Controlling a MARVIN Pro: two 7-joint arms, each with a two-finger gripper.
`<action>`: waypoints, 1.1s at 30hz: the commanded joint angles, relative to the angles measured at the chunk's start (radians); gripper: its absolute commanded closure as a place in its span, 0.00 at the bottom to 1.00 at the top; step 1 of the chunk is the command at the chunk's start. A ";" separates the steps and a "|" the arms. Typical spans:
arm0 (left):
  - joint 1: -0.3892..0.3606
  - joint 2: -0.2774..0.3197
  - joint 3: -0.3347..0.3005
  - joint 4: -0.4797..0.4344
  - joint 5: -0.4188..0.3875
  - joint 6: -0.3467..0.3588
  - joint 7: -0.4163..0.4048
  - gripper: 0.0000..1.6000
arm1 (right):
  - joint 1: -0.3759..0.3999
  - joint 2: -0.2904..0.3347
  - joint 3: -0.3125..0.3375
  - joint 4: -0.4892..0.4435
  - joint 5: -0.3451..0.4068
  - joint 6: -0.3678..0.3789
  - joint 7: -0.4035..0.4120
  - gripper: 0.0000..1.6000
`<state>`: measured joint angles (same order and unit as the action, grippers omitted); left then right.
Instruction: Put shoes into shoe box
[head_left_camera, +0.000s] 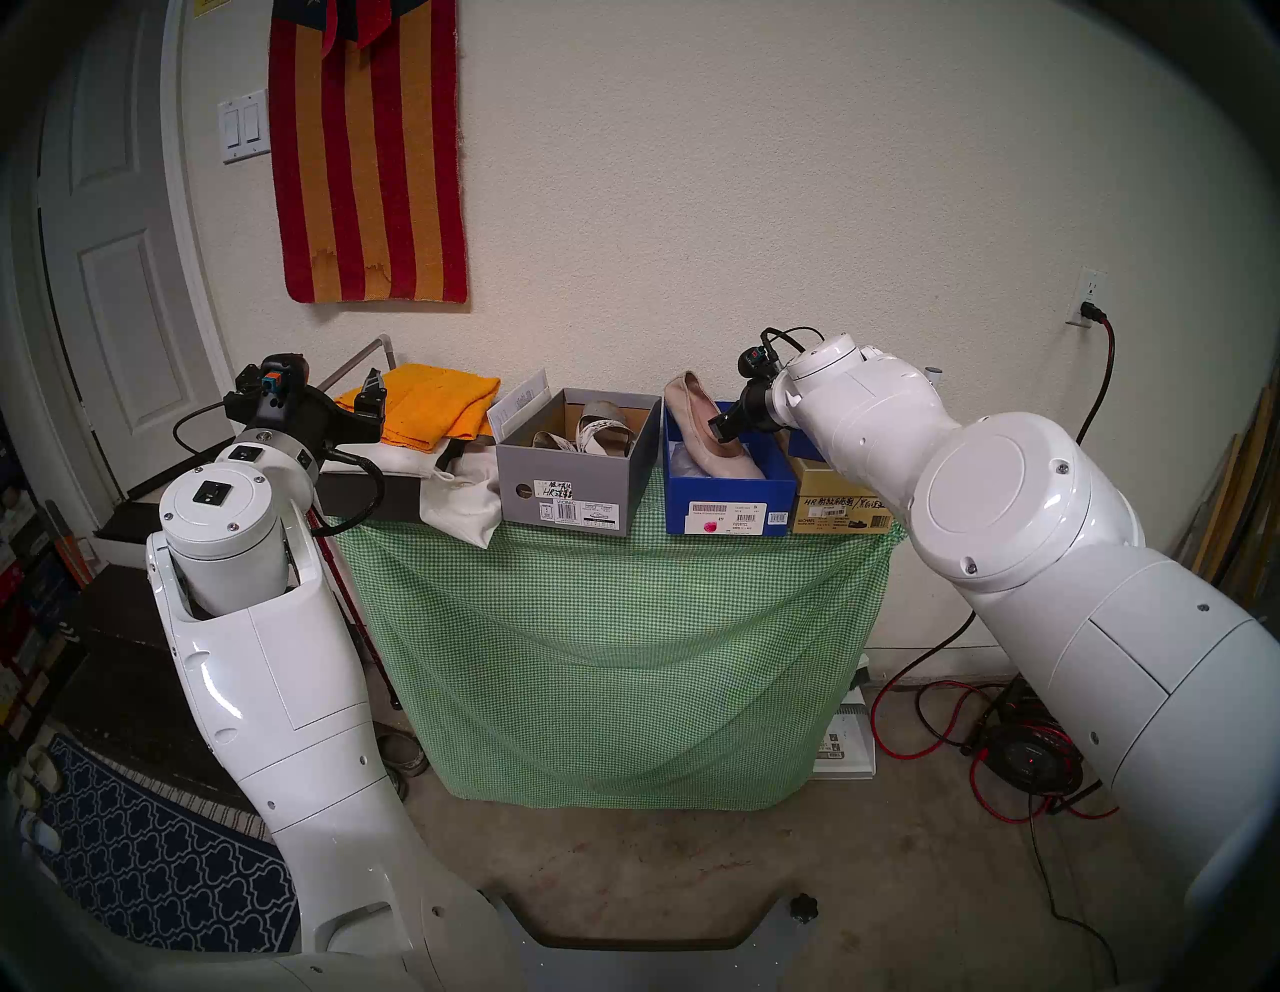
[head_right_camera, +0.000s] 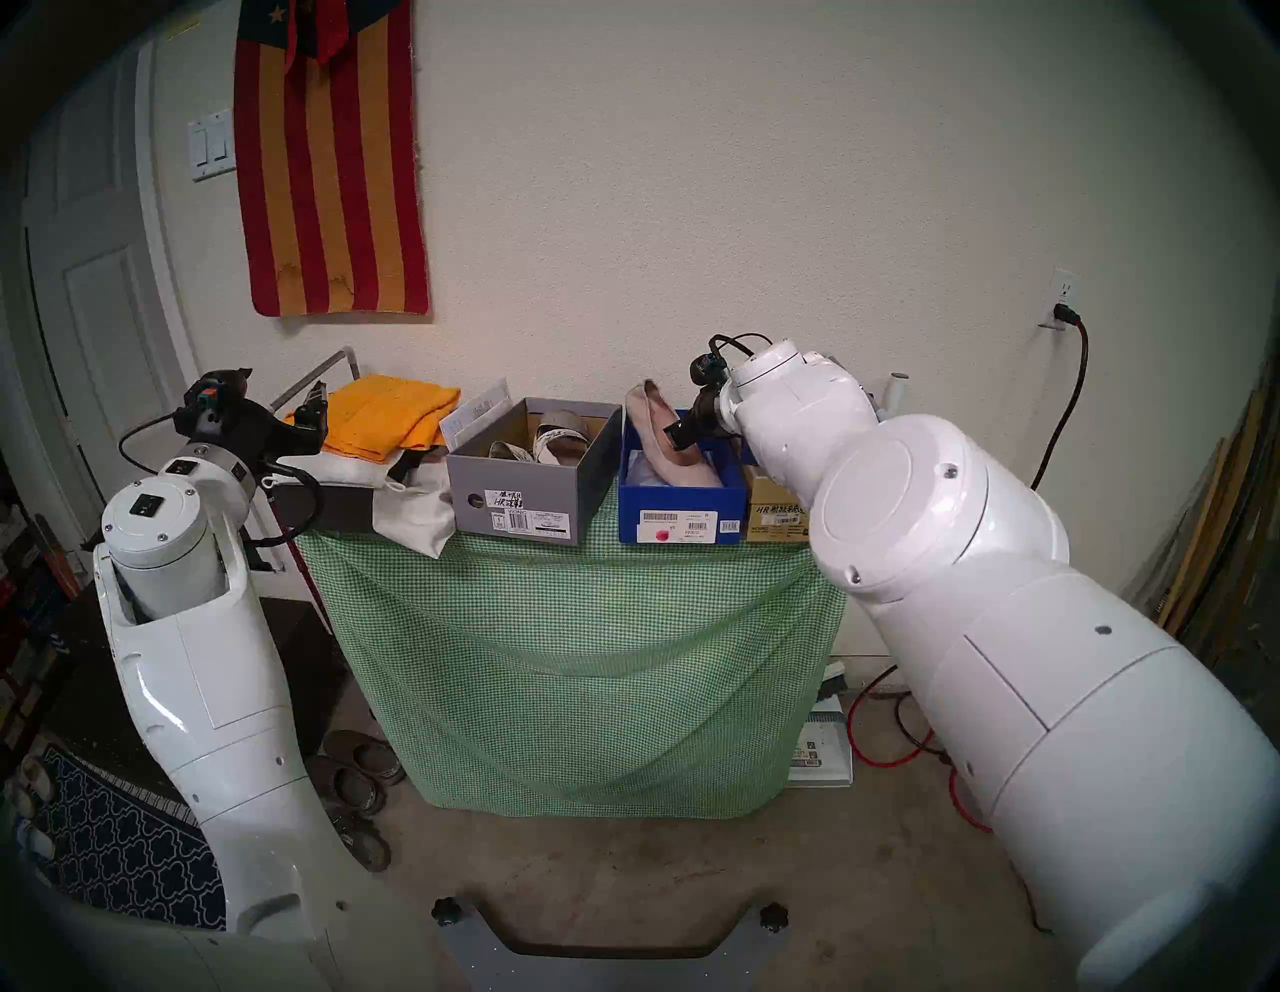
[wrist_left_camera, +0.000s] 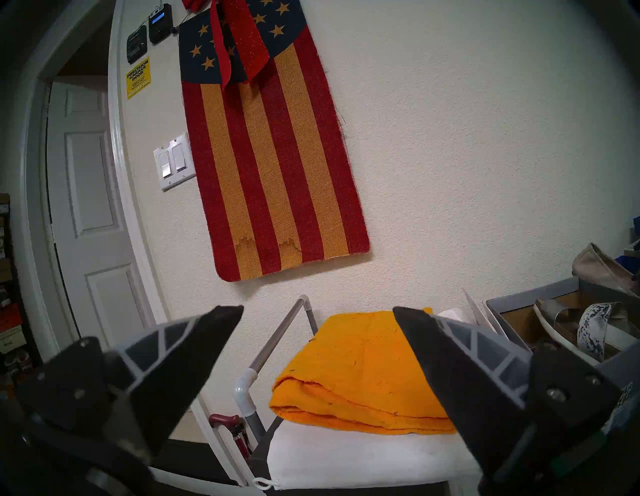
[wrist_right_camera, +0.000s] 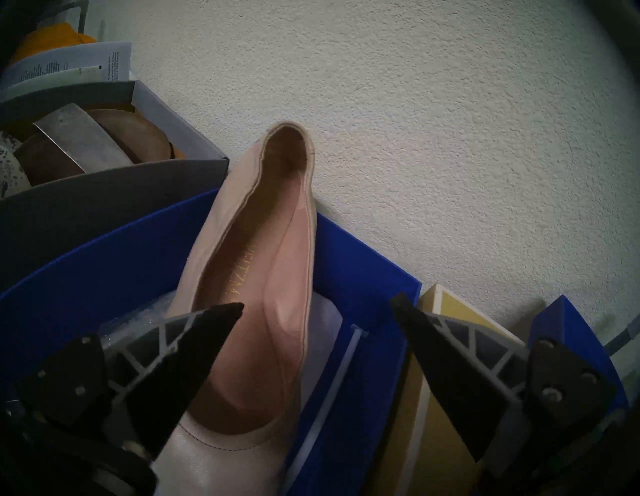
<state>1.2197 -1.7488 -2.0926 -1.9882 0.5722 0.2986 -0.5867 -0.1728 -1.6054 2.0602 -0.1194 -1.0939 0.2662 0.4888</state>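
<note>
Table (head_left_camera: 609, 623) under a green checked cloth carries three boxes along its front edge. Grey shoe box (head_left_camera: 568, 492) at the middle holds the platform sandals (head_left_camera: 589, 433), straps up. Blue shoe box (head_left_camera: 727, 502) just right of it holds one beige ballet flat (wrist_right_camera: 256, 277): toe down inside, heel propped over the back rim against the wall. Tan box (head_left_camera: 841, 509) touches the blue one at the table's right corner. Right gripper (wrist_right_camera: 317, 308) hovers above the flat, jaws spread wide and empty, one fingertip over the shoe, the other over the tan box. Left gripper (wrist_left_camera: 318, 311) hangs off the left edge, also wide open, holding nothing, facing a folded orange cloth (wrist_left_camera: 360, 374).
</note>
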 joint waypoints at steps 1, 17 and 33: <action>-0.001 0.000 0.000 -0.002 0.000 0.000 0.000 0.00 | -0.021 -0.024 -0.010 0.010 -0.012 0.028 -0.002 0.00; -0.003 -0.004 -0.002 -0.002 0.005 -0.002 -0.003 0.00 | -0.014 -0.054 -0.029 0.018 -0.054 0.084 0.003 0.00; -0.005 -0.007 -0.004 -0.002 0.009 -0.003 -0.007 0.00 | -0.020 -0.073 -0.044 0.019 -0.094 0.135 0.010 0.00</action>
<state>1.2157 -1.7553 -2.0971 -1.9882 0.5820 0.2956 -0.5935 -0.1848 -1.6631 2.0248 -0.0977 -1.1788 0.3784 0.4949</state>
